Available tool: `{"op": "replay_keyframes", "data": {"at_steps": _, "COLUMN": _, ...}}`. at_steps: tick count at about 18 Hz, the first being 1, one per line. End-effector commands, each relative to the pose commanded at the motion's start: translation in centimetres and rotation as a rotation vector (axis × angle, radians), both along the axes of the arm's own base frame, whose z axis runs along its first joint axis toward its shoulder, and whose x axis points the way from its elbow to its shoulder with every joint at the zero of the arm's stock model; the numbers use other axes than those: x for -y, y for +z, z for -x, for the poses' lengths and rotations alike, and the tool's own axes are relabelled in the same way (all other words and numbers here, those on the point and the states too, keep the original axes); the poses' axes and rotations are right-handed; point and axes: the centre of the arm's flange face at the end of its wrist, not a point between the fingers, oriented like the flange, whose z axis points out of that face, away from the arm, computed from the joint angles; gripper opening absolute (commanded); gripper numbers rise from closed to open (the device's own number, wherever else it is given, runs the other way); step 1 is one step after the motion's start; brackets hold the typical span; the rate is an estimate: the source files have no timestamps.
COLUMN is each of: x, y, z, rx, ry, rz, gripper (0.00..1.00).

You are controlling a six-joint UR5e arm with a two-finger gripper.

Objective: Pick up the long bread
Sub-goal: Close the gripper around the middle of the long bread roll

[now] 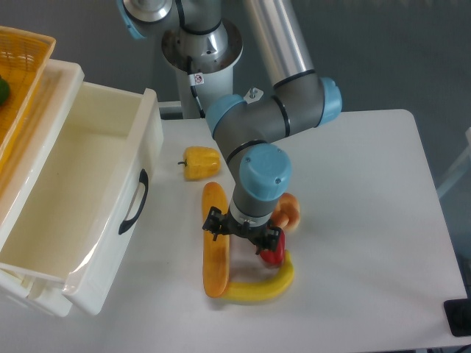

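The long bread (214, 257) is a straight orange-golden loaf lying on the white table, running from near the yellow pepper down to the banana's left tip. My gripper (243, 232) hangs above its middle and a bit to its right, with the wrist covering part of the loaf's right side. Its dark fingers point down, their tips in view, and they stand wide open, but I cannot make out whether they touch the loaf.
A yellow pepper (199, 162) lies behind the loaf. A banana (262, 285) curves along the front, a red pepper (274, 251) and an orange bun (288, 211) sit just right of the gripper. A white open drawer (81, 198) and a yellow basket (18, 95) stand at left.
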Motion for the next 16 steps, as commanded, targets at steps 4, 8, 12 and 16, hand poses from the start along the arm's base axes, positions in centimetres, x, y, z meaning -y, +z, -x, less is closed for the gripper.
{"op": "replay_keyframes", "data": {"at_steps": 4, "x": -0.8, "y": -2.2, "z": -0.6, "rx": 0.024, "ry": 0.004, "rz": 0.025, "gripper": 1.00}}
{"op": "replay_keyframes", "data": {"at_steps": 8, "x": -1.0, "y": -2.3, "z": -0.5, "rx": 0.022, "ry": 0.007, "rz": 0.024, "gripper": 0.93}}
{"op": "replay_keyframes", "data": {"at_steps": 12, "x": -1.0, "y": -2.3, "z": -0.5, "rx": 0.023, "ry": 0.013, "rz": 0.025, "gripper": 0.53}}
{"op": "replay_keyframes", "data": {"at_steps": 16, "x": -1.0, "y": -2.0, "z": -0.4, "rx": 0.018, "ry": 0.045, "rz": 0.030, "gripper": 0.29}}
